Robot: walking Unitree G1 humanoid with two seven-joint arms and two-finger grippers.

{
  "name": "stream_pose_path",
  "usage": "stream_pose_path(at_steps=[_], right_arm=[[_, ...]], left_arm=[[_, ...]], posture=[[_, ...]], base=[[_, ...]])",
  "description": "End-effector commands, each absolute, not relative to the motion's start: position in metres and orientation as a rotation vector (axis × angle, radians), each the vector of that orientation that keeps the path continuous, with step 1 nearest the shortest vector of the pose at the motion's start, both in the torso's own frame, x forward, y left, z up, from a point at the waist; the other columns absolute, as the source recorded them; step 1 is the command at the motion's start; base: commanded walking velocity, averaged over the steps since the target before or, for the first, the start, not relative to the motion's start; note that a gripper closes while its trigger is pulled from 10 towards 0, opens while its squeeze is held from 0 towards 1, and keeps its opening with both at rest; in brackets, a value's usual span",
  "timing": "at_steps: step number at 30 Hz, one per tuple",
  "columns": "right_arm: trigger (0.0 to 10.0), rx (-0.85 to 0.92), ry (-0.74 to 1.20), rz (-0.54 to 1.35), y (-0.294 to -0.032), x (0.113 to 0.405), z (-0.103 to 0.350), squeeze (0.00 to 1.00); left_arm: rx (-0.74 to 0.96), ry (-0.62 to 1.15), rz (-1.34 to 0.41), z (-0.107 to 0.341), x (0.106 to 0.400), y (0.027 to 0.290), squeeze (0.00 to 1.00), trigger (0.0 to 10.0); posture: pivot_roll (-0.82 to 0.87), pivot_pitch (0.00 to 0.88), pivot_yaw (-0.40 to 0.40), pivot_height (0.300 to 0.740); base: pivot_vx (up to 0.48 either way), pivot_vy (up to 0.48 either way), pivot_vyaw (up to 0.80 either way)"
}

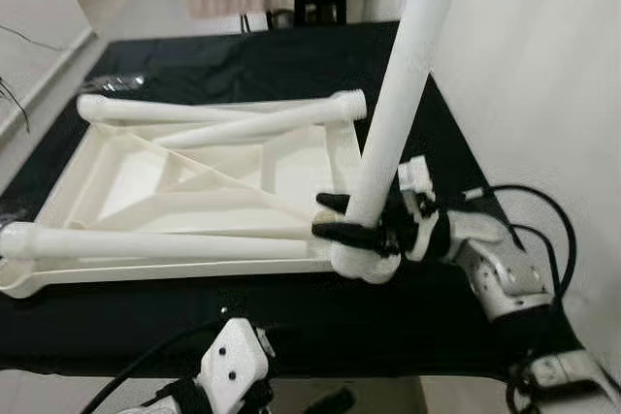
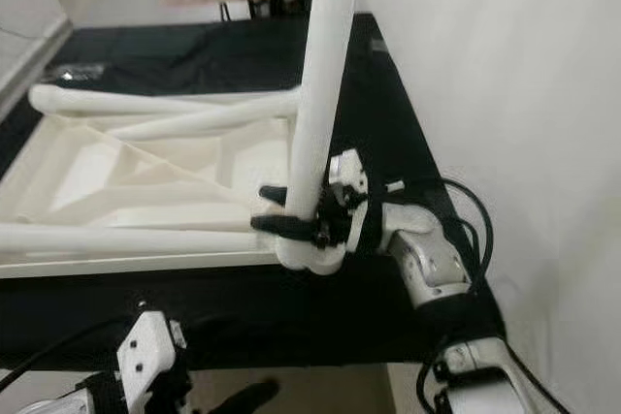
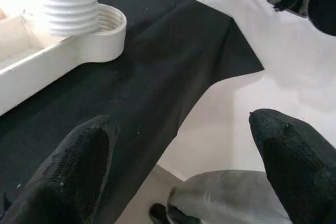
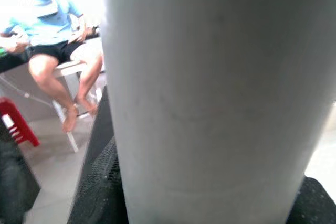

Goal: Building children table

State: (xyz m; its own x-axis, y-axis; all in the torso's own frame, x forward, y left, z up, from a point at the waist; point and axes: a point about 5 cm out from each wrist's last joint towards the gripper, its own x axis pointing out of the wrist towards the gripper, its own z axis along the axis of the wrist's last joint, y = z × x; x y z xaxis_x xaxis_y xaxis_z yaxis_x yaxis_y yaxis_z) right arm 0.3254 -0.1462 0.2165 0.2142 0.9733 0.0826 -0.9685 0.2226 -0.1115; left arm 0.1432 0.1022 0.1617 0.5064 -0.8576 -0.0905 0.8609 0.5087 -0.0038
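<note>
The left gripper (image 1: 335, 400) hangs low at the near edge of the black cloth (image 1: 291, 317), with its two black fingers (image 3: 79, 166) spread wide apart and nothing between them. It looks across the cloth at the corner socket (image 3: 102, 30), which is up ahead of it and not touching it.

Next comes the white table top (image 1: 126, 181). It lies upside down on the cloth, so you can see the ribs underneath. Three loose legs lie on it: one long leg (image 1: 146, 242) along the near edge, one (image 1: 146, 109) along the far edge, and one slanted leg (image 1: 262, 123) between them.

Then comes the standing leg (image 1: 403, 84). It is a long, smooth, white tube. It points up and leans a little to the right. Its bottom end has screw rings (image 3: 71, 9) and is held over the edge of the corner socket at the near right corner of the table top.

The right gripper (image 1: 354, 218) is clamped around this leg, low down, just above the socket. One finger is on each side of the tube. The right arm (image 1: 495, 269) reaches in from the right, so it is the closer arm by far. I think the leg now needs lining up with the socket and setting into it.

Far behind, a person (image 4: 52, 35) sits on a chair beside a red stool (image 4: 16, 121).
</note>
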Motion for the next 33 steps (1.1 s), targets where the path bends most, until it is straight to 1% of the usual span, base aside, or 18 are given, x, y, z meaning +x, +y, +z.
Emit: stream_pose_path(at_steps=[1,5,8,11,15,17,18,19,26,28,33], right_arm=[[10.0,-0.039,-0.156,1.372,-0.154,0.325,0.225,0.00],[10.0,-0.043,-0.152,1.402,-0.160,0.323,0.229,0.00],[10.0,-0.051,-0.131,1.447,-0.169,0.317,0.229,0.00],[10.0,-0.062,-0.112,1.475,-0.170,0.315,0.227,0.00],[10.0,-0.091,-0.090,1.498,-0.170,0.312,0.223,0.00],[10.0,-0.169,-0.072,1.511,-0.167,0.310,0.215,0.00],[10.0,-0.169,-0.072,1.511,-0.167,0.310,0.215,0.00],[10.0,-0.231,-0.080,1.492,-0.159,0.310,0.211,0.00],[10.0,-0.280,-0.096,1.462,-0.153,0.315,0.211,0.00],[10.0,-0.313,-0.076,1.473,-0.153,0.317,0.210,0.00],[10.0,-0.325,-0.049,1.494,-0.155,0.317,0.209,0.00]], left_arm=[[0.032,0.105,-1.056,0.164,0.136,0.103,0.00,10.0],[0.028,0.111,-1.052,0.166,0.133,0.103,0.00,10.0],[0.018,0.117,-1.046,0.168,0.131,0.104,0.00,10.0],[0.015,0.121,-1.046,0.170,0.131,0.104,0.00,10.0],[0.013,0.121,-1.047,0.171,0.131,0.105,0.00,10.0],[0.009,0.121,-1.047,0.172,0.131,0.106,0.00,10.0],[0.009,0.121,-1.047,0.172,0.131,0.106,0.00,10.0],[0.003,0.123,-1.047,0.173,0.132,0.106,0.00,10.0],[-0.001,0.125,-1.051,0.173,0.132,0.106,0.00,10.0],[-0.003,0.128,-1.054,0.174,0.132,0.106,0.00,10.0],[-0.007,0.130,-1.057,0.174,0.131,0.105,0.00,10.0]], posture=[[0.04,0.329,0.060,0.740],[0.04,0.338,0.061,0.740],[0.04,0.348,0.059,0.740],[0.04,0.357,0.063,0.740],[0.04,0.359,0.065,0.740],[0.04,0.366,0.067,0.740],[0.04,0.366,0.067,0.740],[0.04,0.367,0.071,0.740],[0.04,0.366,0.073,0.740],[0.04,0.366,0.073,0.740],[0.03,0.363,0.066,0.740]], base=[[0.000,0.000,0.00],[0.000,0.000,0.00],[0.000,0.000,0.00],[0.000,0.000,0.00],[0.000,0.000,0.00],[0.000,0.000,0.00],[0.000,0.000,0.00],[0.000,0.000,0.00],[0.000,0.000,0.00],[0.000,0.000,0.00],[0.000,0.000,0.00]])
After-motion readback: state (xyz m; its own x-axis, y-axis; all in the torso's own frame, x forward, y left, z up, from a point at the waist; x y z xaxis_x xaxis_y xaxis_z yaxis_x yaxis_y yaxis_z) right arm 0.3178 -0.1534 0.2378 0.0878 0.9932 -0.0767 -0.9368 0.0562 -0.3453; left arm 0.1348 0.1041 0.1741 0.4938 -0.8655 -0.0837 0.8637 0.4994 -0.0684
